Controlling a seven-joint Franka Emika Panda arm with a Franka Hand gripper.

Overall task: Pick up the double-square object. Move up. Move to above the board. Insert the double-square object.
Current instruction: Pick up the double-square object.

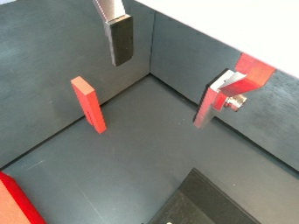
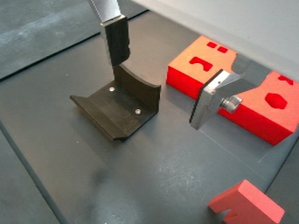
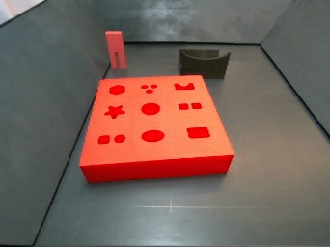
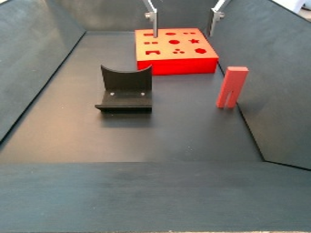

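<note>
Wrist views both show the double-square object (image 1: 87, 103) standing upright and free on the desk (image 1: 140, 149), below the hand (image 1: 176, 74) and off to one finger's side, not between the fingers. The hand is open and empty: its two silver fingers (image 1: 118, 35) stand well apart with nothing between them. In a side view the fingers only just show at the picture's top, high over the board (image 4: 176, 50), well apart from the bar (image 4: 231, 87). I judge the first step is in hand, the pick-up not yet begun. Next, the hand must travel over the bar, straddle it and descend. Board cut-outs (image 3: 152, 111) all look empty. The fixture (image 2: 121, 109) stands below the hand, holding nothing.
</note>
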